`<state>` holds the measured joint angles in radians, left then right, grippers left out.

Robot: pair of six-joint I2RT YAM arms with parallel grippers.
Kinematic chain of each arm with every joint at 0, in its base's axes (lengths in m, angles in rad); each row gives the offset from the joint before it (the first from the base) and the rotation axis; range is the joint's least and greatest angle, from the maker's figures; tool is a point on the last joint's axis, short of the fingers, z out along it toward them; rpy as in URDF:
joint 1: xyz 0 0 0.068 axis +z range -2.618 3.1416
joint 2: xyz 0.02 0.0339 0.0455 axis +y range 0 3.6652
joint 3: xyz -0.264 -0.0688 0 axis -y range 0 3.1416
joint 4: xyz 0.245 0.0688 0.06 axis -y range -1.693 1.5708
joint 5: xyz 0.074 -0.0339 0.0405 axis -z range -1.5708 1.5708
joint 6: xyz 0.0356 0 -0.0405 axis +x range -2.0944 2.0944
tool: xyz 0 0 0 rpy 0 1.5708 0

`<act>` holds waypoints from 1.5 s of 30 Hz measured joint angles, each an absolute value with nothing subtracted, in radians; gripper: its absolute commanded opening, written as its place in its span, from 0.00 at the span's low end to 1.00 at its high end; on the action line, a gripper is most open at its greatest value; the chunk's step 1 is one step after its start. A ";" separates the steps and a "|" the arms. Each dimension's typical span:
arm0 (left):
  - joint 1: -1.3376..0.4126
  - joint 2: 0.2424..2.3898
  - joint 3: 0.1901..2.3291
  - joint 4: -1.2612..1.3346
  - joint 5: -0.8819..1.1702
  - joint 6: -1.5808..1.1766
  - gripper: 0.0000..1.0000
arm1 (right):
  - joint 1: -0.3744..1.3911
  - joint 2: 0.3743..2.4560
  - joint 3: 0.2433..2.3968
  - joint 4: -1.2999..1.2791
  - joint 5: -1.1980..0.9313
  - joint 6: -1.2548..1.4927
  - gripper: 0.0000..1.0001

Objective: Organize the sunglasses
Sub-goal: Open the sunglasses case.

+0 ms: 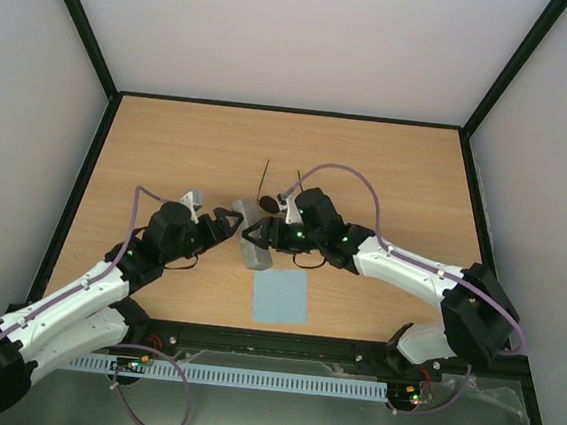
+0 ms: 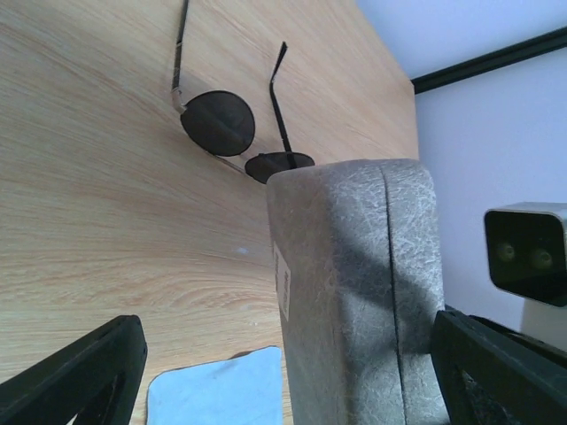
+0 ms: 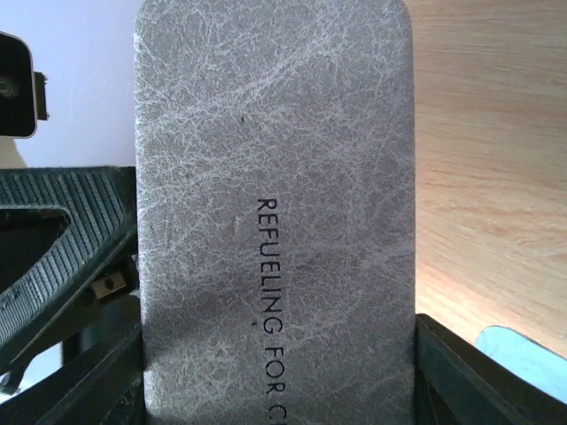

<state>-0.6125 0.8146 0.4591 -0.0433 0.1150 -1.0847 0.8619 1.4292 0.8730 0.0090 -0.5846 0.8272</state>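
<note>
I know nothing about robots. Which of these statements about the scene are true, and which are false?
1. The round dark-lensed wire-framed sunglasses lie on the wooden table, outside the grey textured case. True.
2. The case stands open. False: it is shut.
3. The light blue square cloth covers the case. False: it lies flat on the table beside it.
4. The right claw straddles the case. True.
</note>
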 measured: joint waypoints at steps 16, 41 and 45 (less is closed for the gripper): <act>-0.624 0.749 0.417 0.086 0.137 -1.134 0.73 | 0.817 1.341 0.805 0.122 -0.718 0.961 0.54; -0.657 0.748 0.363 0.133 0.066 -1.145 0.69 | 0.765 1.275 0.789 0.094 -0.746 1.021 0.51; -0.661 0.752 0.341 0.055 0.059 -1.140 0.70 | 0.759 1.242 0.799 0.123 -0.748 1.010 0.51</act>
